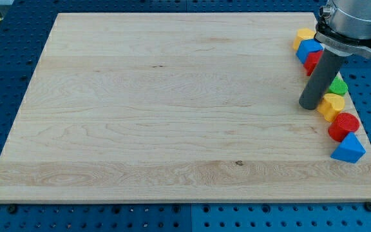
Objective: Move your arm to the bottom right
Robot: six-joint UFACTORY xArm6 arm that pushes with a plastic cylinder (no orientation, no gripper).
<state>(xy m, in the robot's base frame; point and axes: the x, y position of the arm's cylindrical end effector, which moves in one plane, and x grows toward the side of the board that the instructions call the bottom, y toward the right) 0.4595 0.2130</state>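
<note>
Tip [310, 106] sits mid-right of frame, just left of the yellow block [331, 106] and green block [339, 85]. No pincer on this rod. Probably half done: it must pass the red cylinder [344, 125] and blue triangular block [348, 149] toward the desk [172, 116] lower-right corner.

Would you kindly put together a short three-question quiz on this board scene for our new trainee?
1. True or false: my tip rests at the view's left edge of the board.
2. Which block lies nearest the view's bottom right corner? A) the yellow block at the top B) the blue triangular block C) the green block
3. Fill in: just to the view's right of my tip lies a ____ block.

Key: 1 false, it is near the right edge, beside the row of blocks. 2 B. 3 yellow.
</note>
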